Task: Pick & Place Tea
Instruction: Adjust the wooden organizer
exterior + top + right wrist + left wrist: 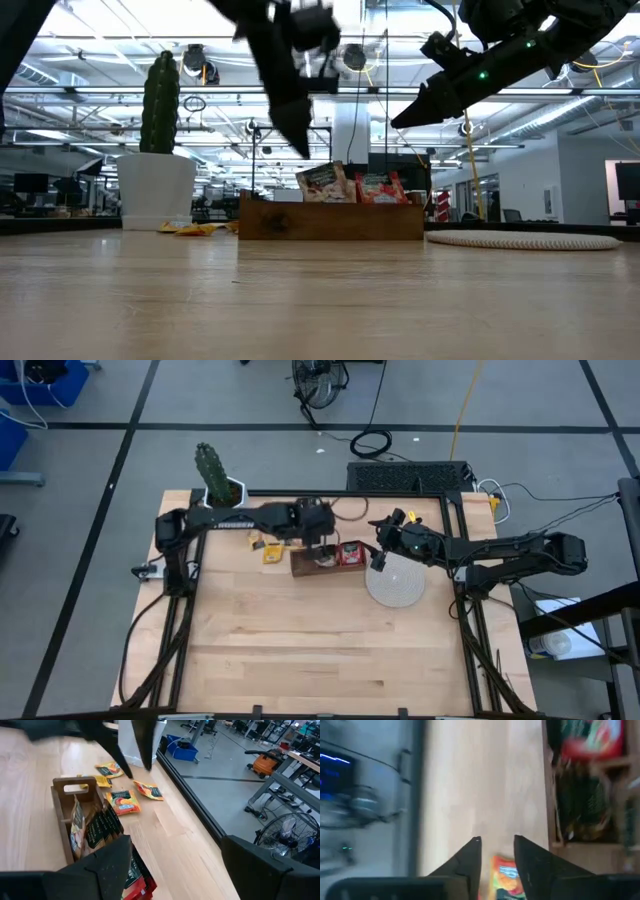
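Tea sachets (122, 802) beside tray (75, 787), labels unreadable

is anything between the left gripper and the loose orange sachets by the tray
Nothing visible. The left gripper hangs above the wooden tray, the orange sachets lying flat on bare table beside it, only air between its fingers and them.

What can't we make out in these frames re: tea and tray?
- Wooden tray, high view: left arm covers its middle; sachet count unknown.
- Left wrist view: motion blur; tray contents unreadable.
- Orange sachet: cut by the edge, between the left fingers; contact unclear.
- Low view: tray wall hides sachets' lower halves.
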{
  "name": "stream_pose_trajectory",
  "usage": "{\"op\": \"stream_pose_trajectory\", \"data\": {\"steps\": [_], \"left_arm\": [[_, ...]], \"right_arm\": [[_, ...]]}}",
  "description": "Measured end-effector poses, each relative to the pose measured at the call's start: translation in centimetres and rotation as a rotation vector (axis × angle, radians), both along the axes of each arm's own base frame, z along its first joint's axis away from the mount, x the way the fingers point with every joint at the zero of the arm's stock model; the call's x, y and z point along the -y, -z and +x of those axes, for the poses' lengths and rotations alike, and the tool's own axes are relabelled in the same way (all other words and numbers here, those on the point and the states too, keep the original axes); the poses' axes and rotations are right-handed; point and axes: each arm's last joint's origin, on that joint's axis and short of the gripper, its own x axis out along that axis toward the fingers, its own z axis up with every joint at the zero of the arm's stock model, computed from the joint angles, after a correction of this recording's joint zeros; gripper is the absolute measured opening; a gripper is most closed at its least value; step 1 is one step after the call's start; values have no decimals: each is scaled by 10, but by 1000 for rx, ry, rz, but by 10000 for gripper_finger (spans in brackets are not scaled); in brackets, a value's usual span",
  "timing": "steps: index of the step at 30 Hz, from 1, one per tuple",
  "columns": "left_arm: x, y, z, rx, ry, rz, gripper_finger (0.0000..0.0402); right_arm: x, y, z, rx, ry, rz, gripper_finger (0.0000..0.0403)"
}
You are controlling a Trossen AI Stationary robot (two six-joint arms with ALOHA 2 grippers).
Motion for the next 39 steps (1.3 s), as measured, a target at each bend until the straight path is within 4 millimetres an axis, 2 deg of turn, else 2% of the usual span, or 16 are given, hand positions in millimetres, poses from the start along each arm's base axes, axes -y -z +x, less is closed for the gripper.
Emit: {"op": "stream_pose_trajectory", "data": {"steps": [5,8,13,21,25,33,39], "left_arm": [[-27,46,-11,33,83,-206,51],[-34,59,-15,79,131,-251,9],[-37,70,-21,71,155,-262,4],[-38,101,-15,106,238,-355,4],[-30,109,-11,96,300,-386,3],[-12,112,-9,43,388,-403,4],[-14,105,-12,0,276,-277,9]], "right_arm": [[0,1,0,-10,0,3,283],[0,2,-1,-18,2,10,283],[0,3,-1,-27,2,12,283],[-1,3,-1,-23,0,19,283],[-4,3,0,-23,-11,19,283],[-5,4,0,-33,-11,20,283],[13,16,-9,-114,108,5,281]]}}
